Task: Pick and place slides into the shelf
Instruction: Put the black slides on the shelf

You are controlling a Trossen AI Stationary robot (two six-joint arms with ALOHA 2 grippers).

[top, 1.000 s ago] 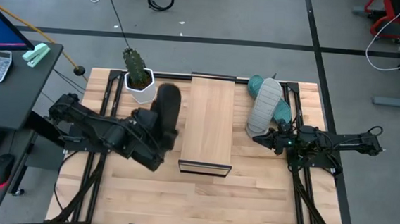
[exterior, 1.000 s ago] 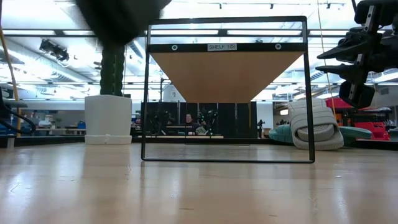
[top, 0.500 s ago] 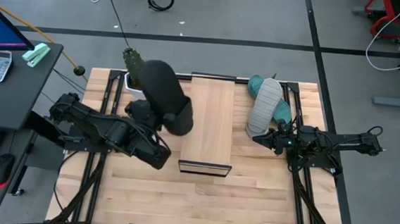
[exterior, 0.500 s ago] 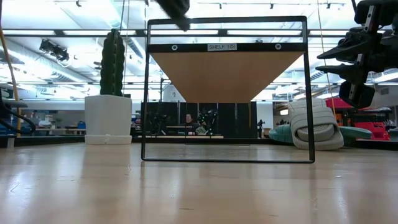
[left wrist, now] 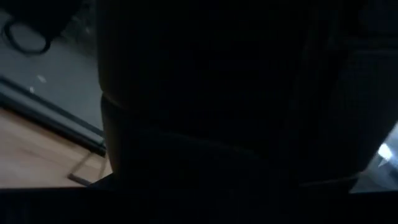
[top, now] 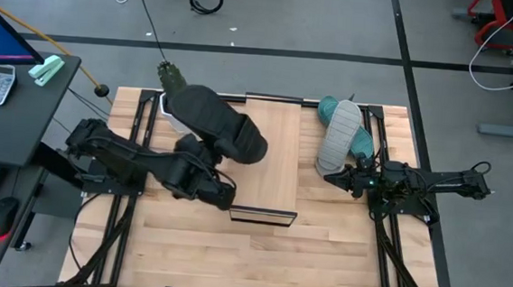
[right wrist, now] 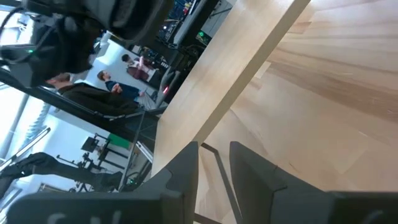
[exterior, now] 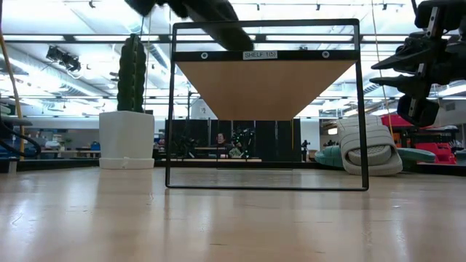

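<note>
Black slide [top: 214,122] aloft over shelf [top: 267,185] left edge, clamped in left gripper [top: 203,162]. Grey slide [top: 338,136] and teal slide [top: 362,142] stacked on table beside shelf, untouched. Zero placed; three to go. Right gripper [right wrist: 214,163] parked near them, fingers slightly apart, empty. Low view shows bare board underside; left wrist view mostly blocked.
</note>
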